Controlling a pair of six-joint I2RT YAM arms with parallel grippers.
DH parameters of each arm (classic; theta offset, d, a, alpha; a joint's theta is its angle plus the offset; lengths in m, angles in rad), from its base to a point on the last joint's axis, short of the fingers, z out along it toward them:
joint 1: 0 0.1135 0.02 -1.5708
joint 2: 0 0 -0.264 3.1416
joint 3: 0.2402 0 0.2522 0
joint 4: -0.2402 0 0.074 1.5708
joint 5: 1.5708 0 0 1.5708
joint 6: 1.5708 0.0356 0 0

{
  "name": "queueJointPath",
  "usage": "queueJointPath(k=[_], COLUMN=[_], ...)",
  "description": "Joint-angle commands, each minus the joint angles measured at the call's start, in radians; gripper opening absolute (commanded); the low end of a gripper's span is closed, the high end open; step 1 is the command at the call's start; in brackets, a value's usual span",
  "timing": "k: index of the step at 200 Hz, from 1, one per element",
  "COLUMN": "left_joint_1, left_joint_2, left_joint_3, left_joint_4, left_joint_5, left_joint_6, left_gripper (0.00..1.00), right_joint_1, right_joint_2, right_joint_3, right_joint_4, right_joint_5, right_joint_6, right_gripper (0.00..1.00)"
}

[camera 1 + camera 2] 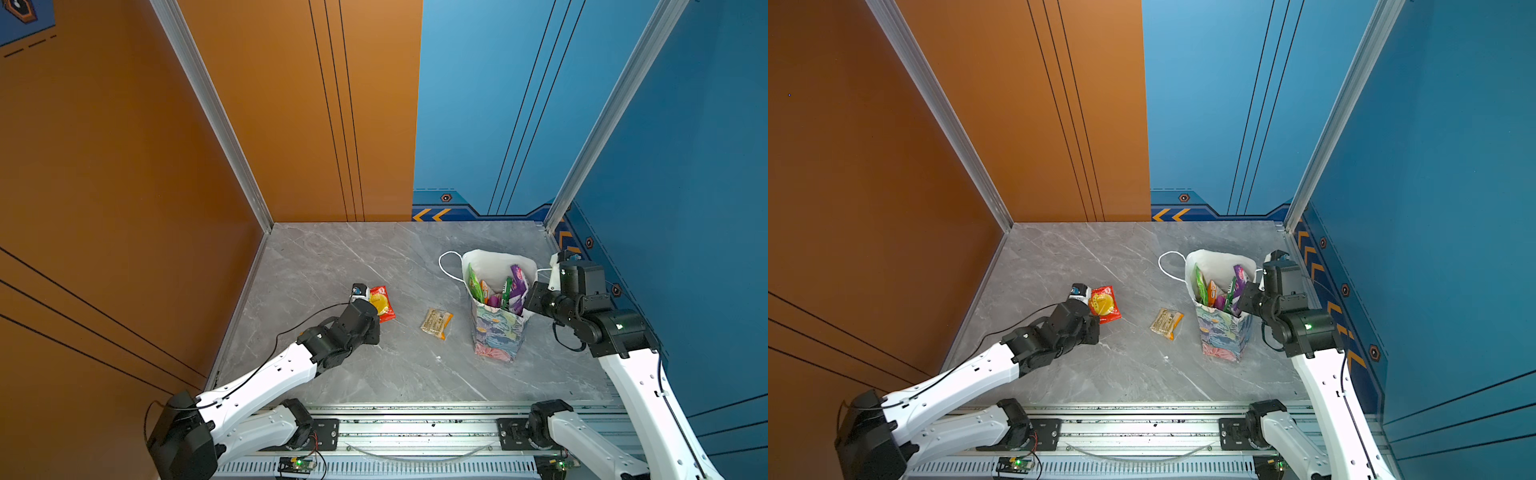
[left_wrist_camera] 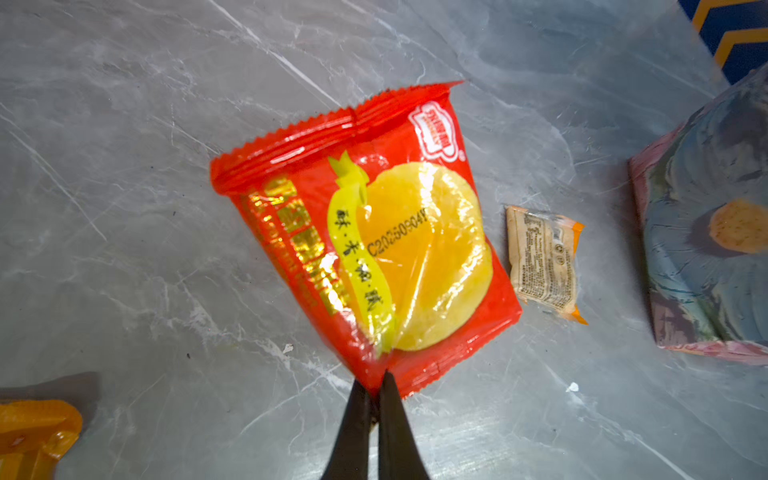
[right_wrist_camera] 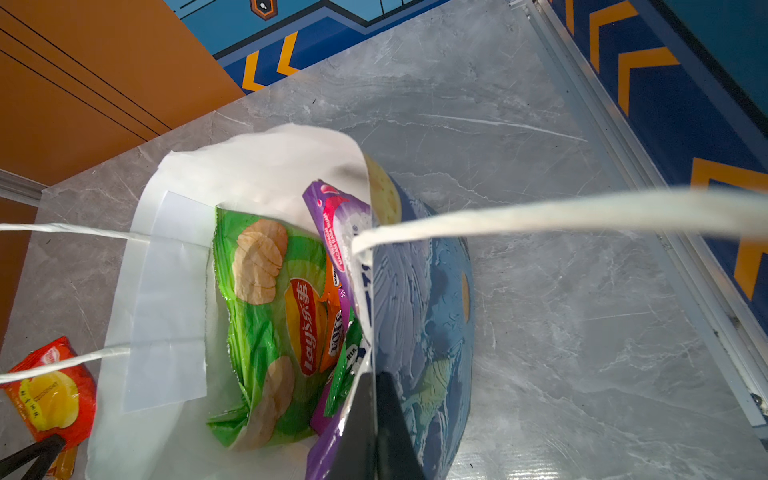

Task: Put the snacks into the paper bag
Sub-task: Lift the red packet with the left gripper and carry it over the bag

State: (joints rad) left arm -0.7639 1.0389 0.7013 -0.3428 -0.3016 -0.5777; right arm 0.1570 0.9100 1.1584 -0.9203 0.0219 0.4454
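- The paper bag [image 1: 498, 332] stands upright toward the right edge of the worktop [image 1: 332, 257]. The right gripper [image 3: 374, 376] has its jaws closed tight on the bag's near rim, seemingly to steady the mouth.
- Most of the task looks done. The green chip bag [image 3: 266, 316], a purple packet [image 3: 332, 216] and some smaller packets [image 3: 336, 332] are already inside. Only the right wrist view shows how they lean against the gripped wall. In both top views just their tops show above the rim.
- The red packet [image 2: 374, 232] with the yellow circle is outside the bag, toward the worktop's left edge. The left gripper [image 2: 376, 380], fully closed, pinches it by one corner. That pinch shows only in the two wrist views, because the wrist covers it in both top views. I cannot tell whether the packet is clear of the worktop.
- The tan bar [image 1: 435, 323] lies flat and untouched near the worktop's middle, between the red packet and the bag and nearer the bag.
- An orange wrapper [image 2: 35, 432] lies on the worktop at the margin of the left wrist view. The top views do not show it, as it is probably under the left arm. By my count, two and likely three snacks remain to be bagged.
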Motion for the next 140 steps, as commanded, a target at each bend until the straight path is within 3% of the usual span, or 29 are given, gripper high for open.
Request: queueJointPath(k=[1, 44, 68, 140], left_joint_1=[0.005, -0.009, -0.022, -0.238], left_joint_2=[-0.033, -0.061, -0.034, 0.092], left_joint_3=[0.001, 0.03, 0.141, 0.551], left_joint_4=[0.029, 0.023, -0.053, -0.154], left_joint_5=[-0.034, -0.045, -0.018, -0.11], left_joint_6=[0.045, 0.074, 0.056, 0.205], left_gripper=[0.0, 0.0, 0.0, 0.0], right_joint_1=[0.004, 0.004, 0.005, 0.006], right_joint_2=[0.004, 0.001, 0.006, -0.009], right_joint_3=[0.037, 0.039, 0.037, 0.024], right_joint_4=[0.019, 0.018, 0.019, 0.02], right_joint_5=[-0.03, -0.02, -0.022, -0.02], right_joint_6=[0.007, 0.006, 0.006, 0.006], right_gripper=[0.0, 0.0, 0.0, 0.0])
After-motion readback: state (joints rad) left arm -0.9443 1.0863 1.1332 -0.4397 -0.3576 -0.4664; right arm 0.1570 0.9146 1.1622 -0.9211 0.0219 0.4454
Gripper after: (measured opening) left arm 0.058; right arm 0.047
